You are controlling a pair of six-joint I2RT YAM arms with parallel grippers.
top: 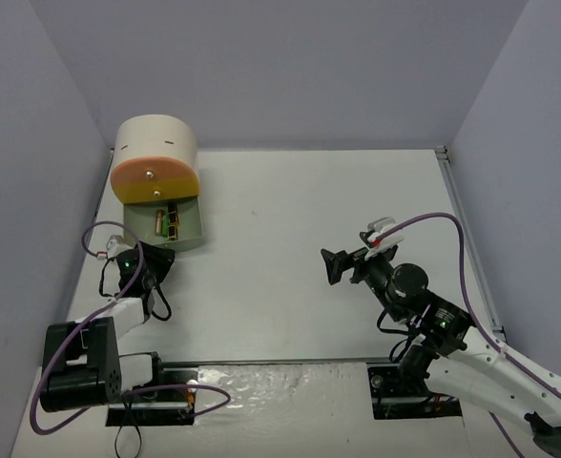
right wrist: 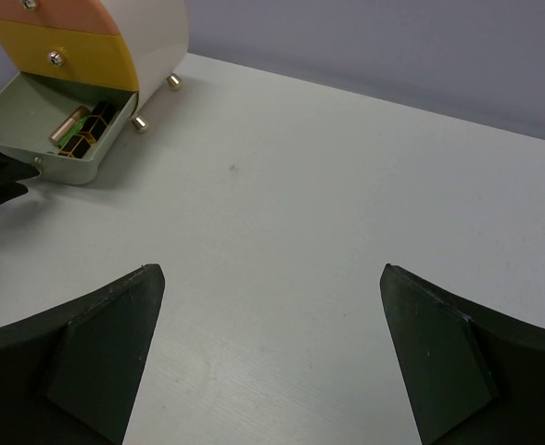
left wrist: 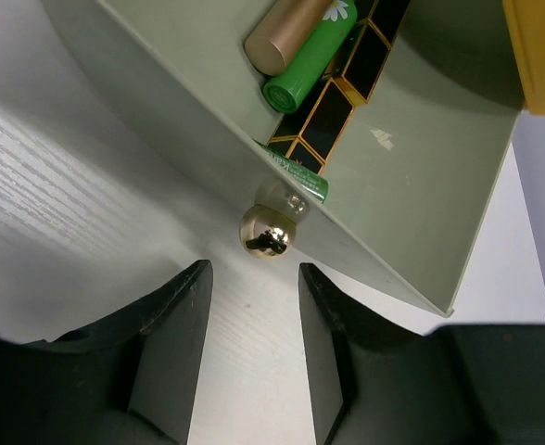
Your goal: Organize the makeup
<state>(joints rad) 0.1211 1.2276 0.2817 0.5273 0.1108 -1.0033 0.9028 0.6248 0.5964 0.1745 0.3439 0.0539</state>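
Observation:
The green drawer [top: 187, 229] of the cream drum-shaped box [top: 156, 143] stands pulled out. In it lie a green tube [left wrist: 311, 56], a gold tube [left wrist: 286, 32] and gold-black tubes [left wrist: 347, 88]; they also show in the right wrist view [right wrist: 80, 130]. My left gripper [left wrist: 254, 271] is open and empty, its fingertips just short of the drawer's gold knob [left wrist: 271, 232]; in the top view it [top: 155, 258] sits at the drawer's near edge. My right gripper [top: 330, 265] is open wide and empty over bare table mid-right, as the right wrist view [right wrist: 271, 269] also shows. No sponges or compacts are in view.
The pink drawer [right wrist: 45, 9] and yellow drawer [right wrist: 64, 56] are shut. The box stands on small gold feet [right wrist: 141, 122] at the table's far left. Grey walls close the table's sides and back. Cables loop by the left arm [top: 99, 239].

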